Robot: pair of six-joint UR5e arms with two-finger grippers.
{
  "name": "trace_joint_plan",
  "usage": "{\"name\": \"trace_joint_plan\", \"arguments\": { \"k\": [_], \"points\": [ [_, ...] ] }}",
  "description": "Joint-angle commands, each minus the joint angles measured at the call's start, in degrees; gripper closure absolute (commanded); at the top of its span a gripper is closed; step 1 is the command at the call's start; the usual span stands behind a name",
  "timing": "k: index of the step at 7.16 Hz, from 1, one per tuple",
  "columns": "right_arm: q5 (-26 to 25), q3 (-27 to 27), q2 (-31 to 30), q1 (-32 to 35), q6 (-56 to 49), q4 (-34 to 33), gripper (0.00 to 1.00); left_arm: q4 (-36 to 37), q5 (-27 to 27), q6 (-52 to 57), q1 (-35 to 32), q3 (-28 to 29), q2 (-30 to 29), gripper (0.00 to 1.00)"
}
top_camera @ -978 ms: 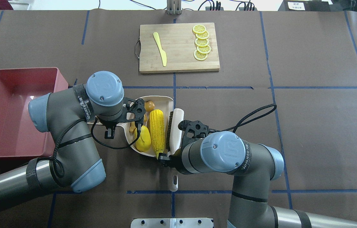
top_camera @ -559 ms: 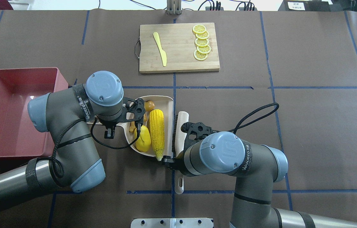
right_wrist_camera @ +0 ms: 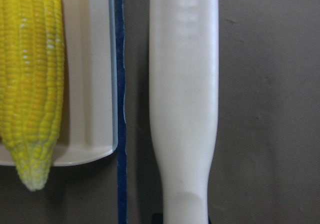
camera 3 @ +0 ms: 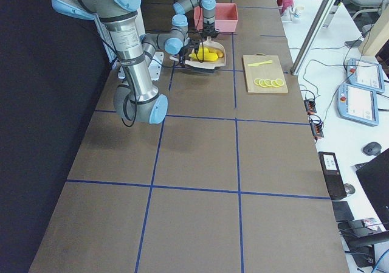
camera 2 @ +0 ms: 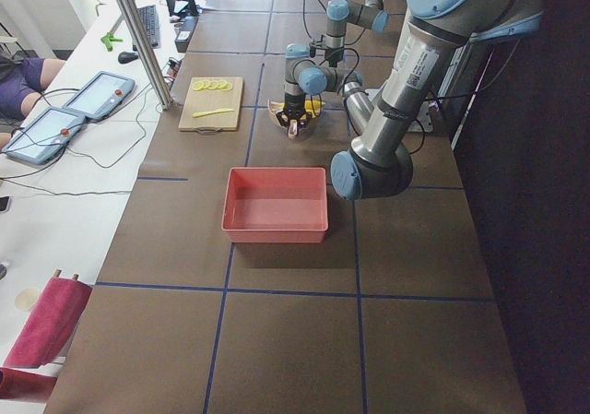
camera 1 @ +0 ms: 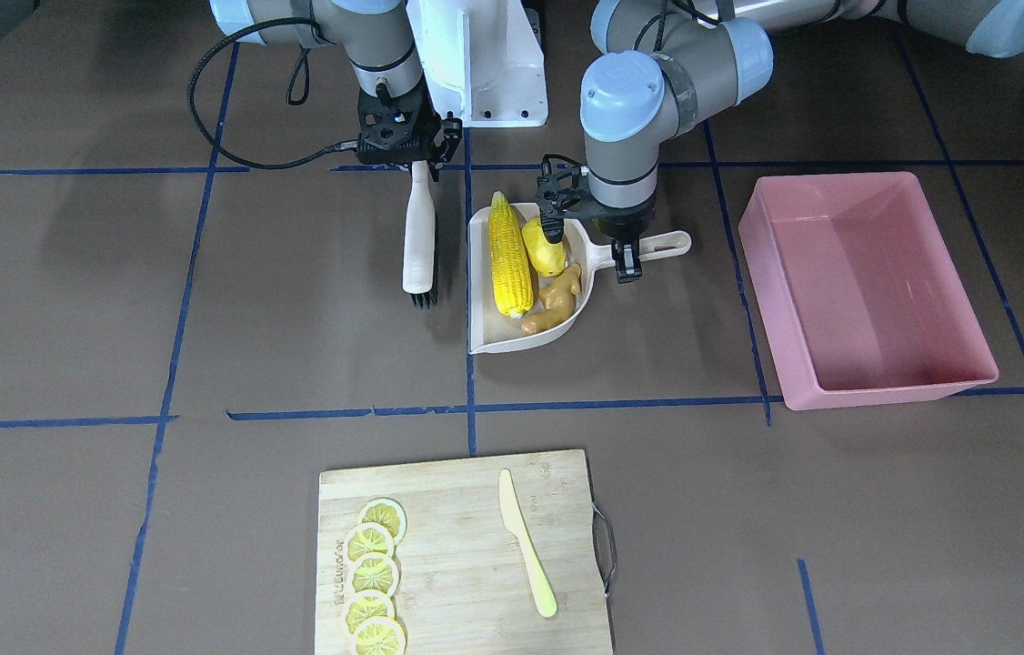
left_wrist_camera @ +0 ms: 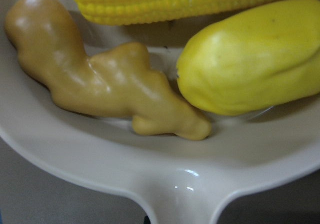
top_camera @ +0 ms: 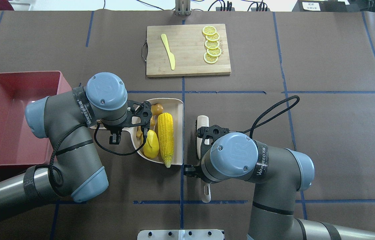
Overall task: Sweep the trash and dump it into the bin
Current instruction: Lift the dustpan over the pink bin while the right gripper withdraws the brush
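Trash loaded in the dustpan (camera 1: 501, 335), carry to the pink bin (camera 1: 771, 273) not yet made.
The left gripper (camera 1: 623, 247) has its jaws pinched on the dustpan handle. Just ahead of these jaws lie the ginger root (camera 1: 556, 298) and the potato-like lump (camera 1: 545, 251), with the corn cob (camera 1: 510, 256) beyond them, along the open mouth of the pan. The bin stands behind the jaws, well apart. The right gripper (camera 1: 416, 164) has its jaws pressed on the brush (camera 1: 418, 238), which stretches out ahead of them, beside the pan mouth and apart from it. I judge the corn cob to be the danger: its tip hangs over the rim. If the pan tips mouth-down in the lift, or turns in the grip on the thin handle, the cob may roll out before it reaches the bin.
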Motion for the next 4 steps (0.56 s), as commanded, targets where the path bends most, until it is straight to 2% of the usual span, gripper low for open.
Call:
{"name": "trace_joint_plan", "arguments": {
  "k": [1,4],
  "points": [
    [-0.04,0.01,-0.67,0.56,-2.39,-0.64,1.0,-0.12,-0.62,-1.23,-1.46,-2.15,0.19,1.0],
    [-0.04,-0.17,-1.11,0.56,-2.49,-0.47,1.0,0.58,-9.48,-1.14,-7.34,-4.79,2.46,1.0]
  ]
}}
